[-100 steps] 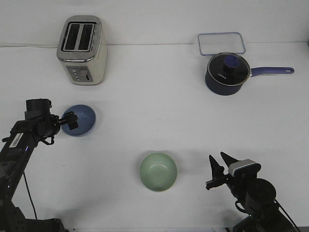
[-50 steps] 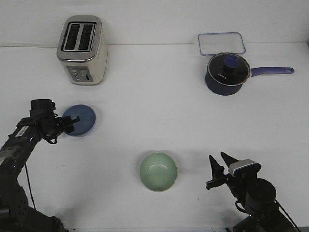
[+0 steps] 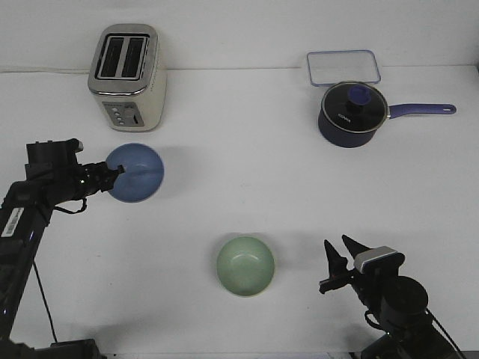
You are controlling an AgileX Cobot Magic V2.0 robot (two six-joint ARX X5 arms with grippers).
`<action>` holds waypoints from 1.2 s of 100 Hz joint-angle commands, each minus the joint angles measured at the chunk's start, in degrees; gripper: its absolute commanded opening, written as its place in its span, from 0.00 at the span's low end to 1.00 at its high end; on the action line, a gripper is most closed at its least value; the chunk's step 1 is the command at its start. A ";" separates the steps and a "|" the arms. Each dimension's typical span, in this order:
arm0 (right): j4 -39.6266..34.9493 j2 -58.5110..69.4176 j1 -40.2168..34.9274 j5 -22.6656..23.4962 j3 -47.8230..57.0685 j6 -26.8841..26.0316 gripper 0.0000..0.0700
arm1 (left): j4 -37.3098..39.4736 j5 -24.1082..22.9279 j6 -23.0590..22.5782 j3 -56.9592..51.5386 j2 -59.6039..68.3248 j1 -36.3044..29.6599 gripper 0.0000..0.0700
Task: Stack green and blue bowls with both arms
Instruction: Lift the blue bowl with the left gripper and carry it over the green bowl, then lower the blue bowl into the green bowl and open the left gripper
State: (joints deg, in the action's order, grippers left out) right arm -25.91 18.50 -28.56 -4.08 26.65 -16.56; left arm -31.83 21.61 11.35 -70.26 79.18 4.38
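The blue bowl (image 3: 136,173) hangs off the tabletop in the left gripper (image 3: 116,173), whose fingers are clamped on the bowl's rim at the side nearest the arm. The bowl sits just in front of the toaster (image 3: 126,77) in the view and is tipped, so its hollow faces partly toward the camera. It is a small, round, matte periwinkle piece with a smooth, plain inside and nothing in it that I can see.

The green bowl (image 3: 245,265) rests upright on the white table (image 3: 247,149), toward the near edge and about midway between the two arms, well apart from the blue one. It is pale sage, matte, empty, and looks the same size as its partner.

The main risk, as I judge it, is the one-sided rim hold: a pinch on a single edge lets the blue bowl swing or slide out during the carry, and a tilted release could leave it cocked on the green bowl's rim instead of nested, or knock that bowl sideways.

The right gripper (image 3: 338,262) waits near the table's front right corner with its fingers spread apart and nothing between them. If it moves in toward the green bowl while the left arm arrives, the two could collide.
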 commanded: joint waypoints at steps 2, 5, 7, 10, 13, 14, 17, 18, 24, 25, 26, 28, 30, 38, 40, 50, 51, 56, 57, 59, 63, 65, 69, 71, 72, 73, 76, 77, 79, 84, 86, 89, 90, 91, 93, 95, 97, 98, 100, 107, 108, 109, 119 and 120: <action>0.55 0.20 -0.35 0.13 0.15 -0.15 0.42 | -2.38 2.19 -1.66 -0.92 -1.90 -2.51 0.02; 0.55 0.20 -0.35 0.13 0.15 -0.15 0.42 | -3.43 2.51 -1.86 -0.92 -2.78 -3.87 0.02; 0.55 0.20 -0.35 0.13 0.15 -0.15 0.42 | -4.26 2.73 -1.95 -0.92 -3.28 -4.94 0.02; 0.55 0.20 -0.35 0.13 0.15 -0.15 0.41 | -5.29 2.93 -2.10 -0.92 -3.85 -6.62 0.02; 0.55 0.20 -0.35 0.13 0.15 -0.15 0.42 | -6.14 2.93 -2.34 -0.92 -4.17 -8.52 0.02; 0.55 0.20 -0.35 0.13 0.15 -0.15 0.42 | -6.43 2.93 -2.38 -0.92 -4.26 -9.20 0.02; 0.55 0.20 -0.35 0.13 0.15 -0.15 0.42 | -7.17 2.93 -2.56 -0.92 -4.33 -11.30 0.02; 0.55 0.20 -0.35 0.13 0.15 -0.15 0.41 | -7.37 2.93 -2.67 -0.92 -4.33 -12.02 0.02; 0.55 0.20 -0.35 0.13 0.15 -0.15 0.41 | -8.24 2.93 -2.84 -0.92 -4.11 -16.65 0.02; 0.55 0.20 -0.35 0.15 0.15 -0.15 0.41 | -8.33 2.91 -2.84 -0.92 -4.04 -17.46 0.02; 0.55 0.20 -0.35 0.15 0.15 -0.15 0.42 | -8.35 2.93 -2.82 -0.92 -3.96 -18.23 0.02; 0.55 0.20 -0.35 0.13 0.15 -0.17 0.41 | -8.35 2.91 -2.80 -0.92 -3.74 -19.87 0.02; 0.57 0.20 -0.35 0.15 0.15 -0.15 0.41 | -8.37 2.91 -2.78 -0.92 -3.45 -21.49 0.02; 0.55 0.20 -0.35 0.13 0.15 -0.17 0.41 | -8.68 2.91 -2.78 -0.92 -2.36 -27.19 0.02; 0.55 0.20 -0.35 0.13 0.15 -0.17 0.41 | -8.81 2.91 -2.78 -0.92 -1.95 -28.96 0.02; 0.57 0.20 -0.35 0.11 0.15 -0.15 0.41 | -8.74 2.86 -2.95 -0.92 0.13 -35.36 0.02; 0.57 0.20 -0.35 0.11 0.15 -0.15 0.41 | -8.66 2.84 -2.95 -0.92 0.35 -35.91 0.02; 0.57 0.20 -0.35 0.11 0.15 -0.15 0.41 | -8.07 2.43 -3.02 -0.92 1.70 -38.40 0.02; 0.57 0.20 -0.35 0.11 0.15 -0.15 0.41 | -7.93 2.27 -2.99 -0.92 1.99 -38.88 0.02; 0.55 0.20 -0.35 0.11 0.15 -0.15 0.41 | -7.65 1.86 -3.02 -0.92 2.58 -39.74 0.02; 0.55 0.20 -0.35 0.11 0.15 -0.15 0.41 | -7.10 0.87 -3.02 -0.92 3.76 -41.20 0.02; 0.57 0.20 -0.35 0.11 0.15 -0.15 0.42 | -6.86 0.50 -3.02 -0.92 4.39 -41.83 0.02; 0.57 0.20 -0.35 0.11 0.15 -0.15 0.41 | -6.23 0.26 -2.97 -0.92 5.66 -42.88 0.02; 0.57 0.20 -0.35 0.11 0.15 -0.15 0.41 | -6.01 0.28 -2.97 -0.92 6.10 -43.23 0.02; 0.55 0.20 -0.35 0.11 0.15 -0.15 0.41 | -5.86 0.28 -2.97 -0.92 6.38 -43.43 0.02; 0.55 0.20 -0.35 0.11 0.15 -0.15 0.41 | -5.66 0.28 -2.97 -0.92 6.75 -43.74 0.02; 0.55 0.20 -0.35 0.11 0.15 -0.15 0.41 | -5.29 0.31 -2.97 -0.92 7.45 -44.37 0.02; 0.55 0.20 -0.35 0.11 0.15 -0.15 0.41 | -5.25 0.28 -2.97 -0.92 7.56 -44.46 0.02; 0.55 0.20 -0.35 0.11 0.15 -0.13 0.41 | -4.92 0.28 -2.97 -0.92 8.07 -44.81 0.02; 0.55 0.20 -0.35 0.11 0.15 -0.13 0.41 | -4.35 0.28 -2.97 -0.92 9.16 -45.53 0.02; 0.55 0.20 -0.35 0.11 0.15 -0.13 0.41 | -4.26 0.26 -2.97 -0.92 9.40 -45.72 0.02; 0.55 0.20 -0.35 0.11 0.15 -0.13 0.41 | -4.09 0.24 -2.97 -0.92 10.10 -46.05 0.02; 0.55 0.20 -0.35 0.11 0.15 -0.13 0.41 | -4.07 0.24 -2.97 -0.92 10.25 -46.12 0.02; 0.55 0.20 -0.35 0.11 0.15 -0.13 0.41 | -4.09 0.24 -2.97 -0.92 10.43 -46.18 0.02; 0.57 0.20 -0.35 0.09 0.15 -0.13 0.41 | -4.09 0.24 -2.97 -0.92 10.75 -46.31 0.02; 0.55 0.20 -0.35 0.09 0.15 -0.13 0.41 | -4.09 0.24 -2.99 -0.92 11.08 -46.47 0.02; 0.55 0.20 -0.35 0.09 0.15 -0.13 0.41 | -4.09 0.24 -3.10 -0.92 11.37 -46.60 0.02; 0.55 0.20 -0.35 0.09 0.15 -0.13 0.41 | -4.07 0.24 -3.23 -0.92 11.50 -46.66 0.02; 0.55 0.20 -0.35 0.09 0.15 -0.13 0.41 | -4.04 0.24 -3.39 -0.92 11.72 -46.80 0.02; 0.55 0.20 -0.35 0.09 0.15 -0.13 0.41 | -3.82 0.24 -4.50 -0.92 12.28 -47.25 0.14; 0.55 0.20 -0.35 0.09 0.15 -0.13 0.42 | -3.78 0.22 -4.59 -0.92 12.31 -47.30 0.17; 0.55 0.20 -0.35 0.09 0.15 -0.13 0.41 | -3.78 0.22 -4.66 -0.92 12.31 -47.34 0.22; 0.55 0.20 -0.35 0.07 0.15 -0.13 0.41 | -2.56 -0.17 -4.22 -0.92 12.24 -47.36 0.62; 0.55 0.20 -0.35 0.07 0.15 -0.13 0.41 | -2.45 -0.17 -4.22 -0.94 12.20 -47.36 0.64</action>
State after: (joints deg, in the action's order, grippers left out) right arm -25.91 18.50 -28.56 -4.10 26.65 -16.56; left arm -35.38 21.63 8.01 -70.24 90.76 -42.41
